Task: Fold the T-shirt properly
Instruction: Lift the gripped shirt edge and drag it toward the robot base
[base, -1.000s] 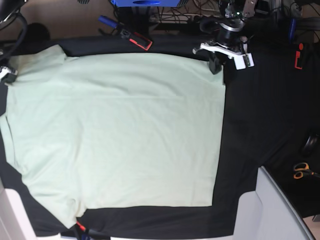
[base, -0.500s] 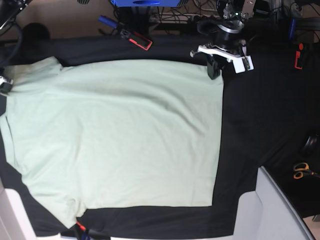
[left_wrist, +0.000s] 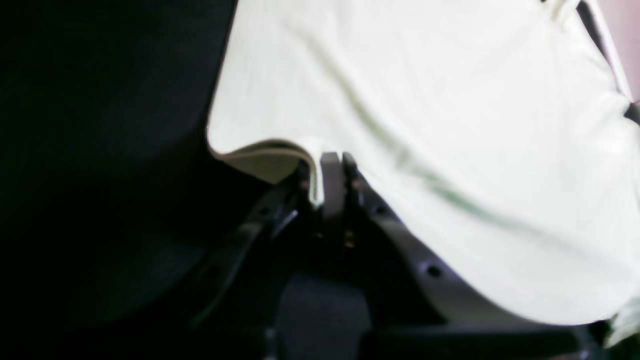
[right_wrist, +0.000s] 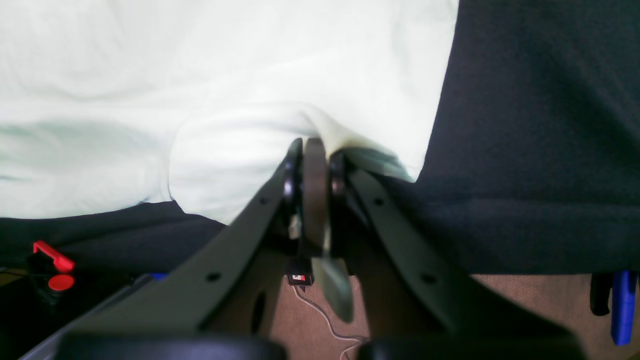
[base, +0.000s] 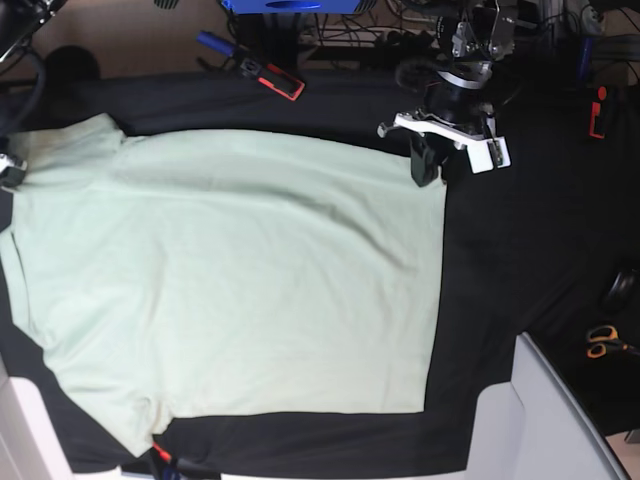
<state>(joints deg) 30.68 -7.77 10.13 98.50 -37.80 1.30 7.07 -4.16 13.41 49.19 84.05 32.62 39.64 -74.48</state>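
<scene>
The pale mint-green T-shirt (base: 240, 270) lies spread on the black table cloth (base: 500, 250). My left gripper (base: 427, 172) is at the shirt's far right corner. In the left wrist view the left gripper (left_wrist: 331, 172) is shut on the hem of the T-shirt (left_wrist: 450, 100), which curls up at the pinch. My right gripper (base: 8, 172) is at the shirt's far left corner, mostly cut off by the frame edge. In the right wrist view the right gripper (right_wrist: 310, 155) is shut on a bunched fold of the T-shirt (right_wrist: 200, 75).
A red-and-black tool (base: 272, 76) and a blue object (base: 214, 42) lie beyond the shirt's far edge. A red clip (base: 597, 112) sits at the far right. Orange-handled scissors (base: 601, 340) lie at the right. A grey-white box (base: 550, 420) fills the near right corner.
Both grippers have drawn the shirt's far edge toward the near side. More black cloth now shows beyond it, and the far edge runs fairly straight.
</scene>
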